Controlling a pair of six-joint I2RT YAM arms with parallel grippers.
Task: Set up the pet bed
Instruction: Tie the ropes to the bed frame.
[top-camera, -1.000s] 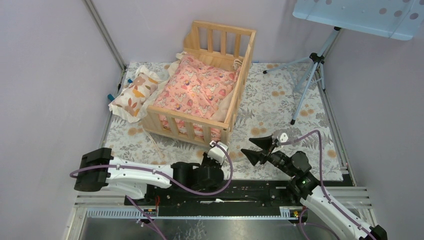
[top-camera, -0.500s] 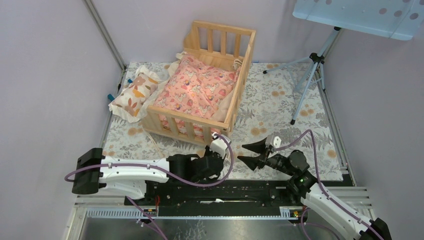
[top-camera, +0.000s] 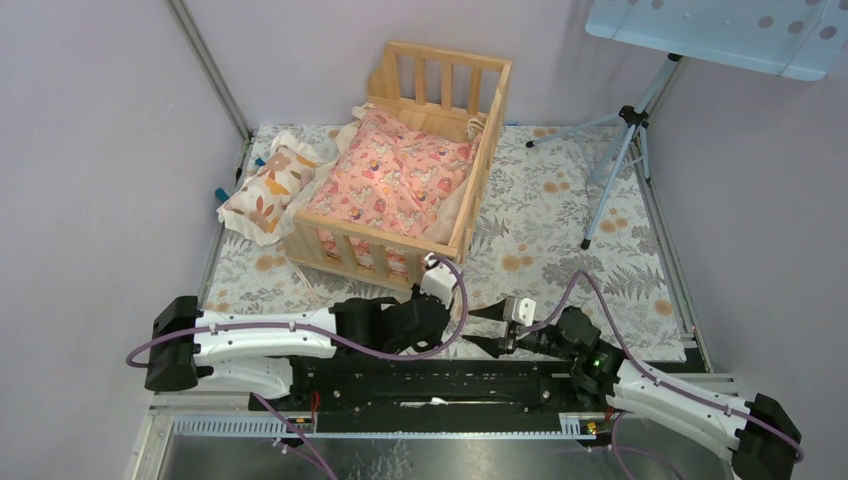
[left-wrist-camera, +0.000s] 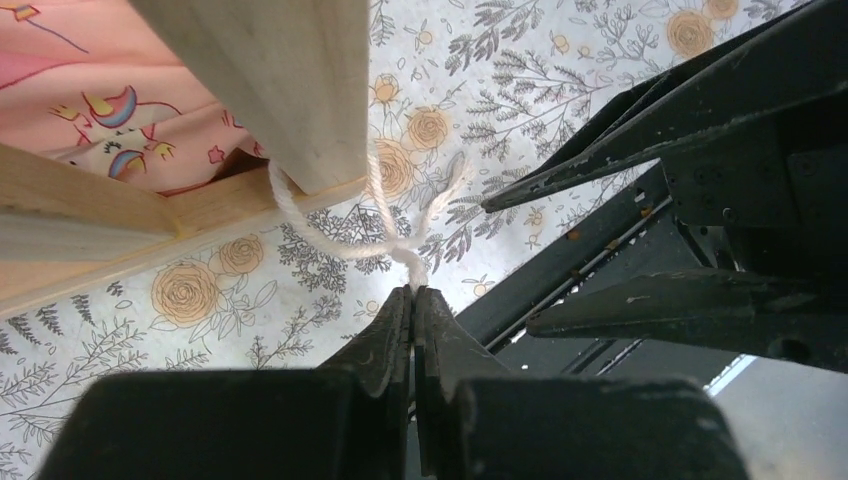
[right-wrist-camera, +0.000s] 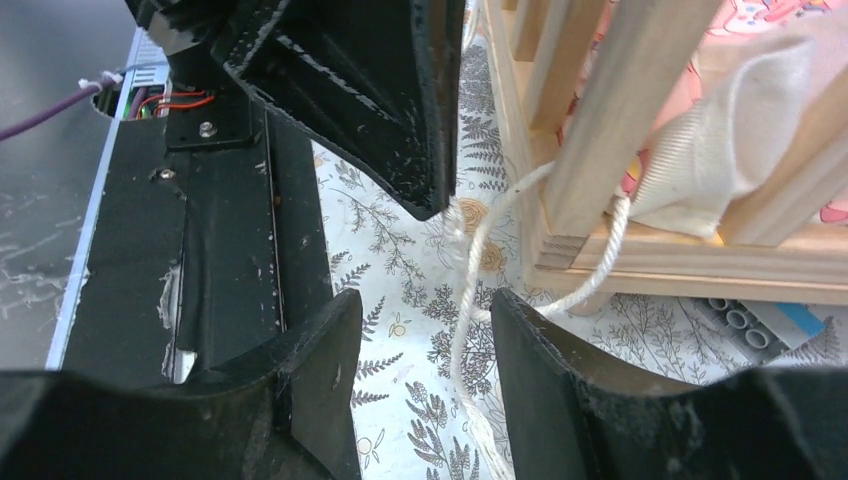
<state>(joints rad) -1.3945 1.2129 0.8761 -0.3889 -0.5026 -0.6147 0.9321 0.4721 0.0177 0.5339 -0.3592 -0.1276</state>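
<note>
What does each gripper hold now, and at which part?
The left gripper pinches the white cord by its knotted end, near the pet bed corner post. The right gripper holds nothing.

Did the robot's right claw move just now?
Yes. The right gripper slid left and down toward the arm bases, farther from the tripod.

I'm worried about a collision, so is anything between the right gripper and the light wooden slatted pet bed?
Nothing solid. Between the open right gripper and the pet bed only a white string, looped round its near corner, hangs; the left gripper, shut on that string, sits close beside the path.
</note>
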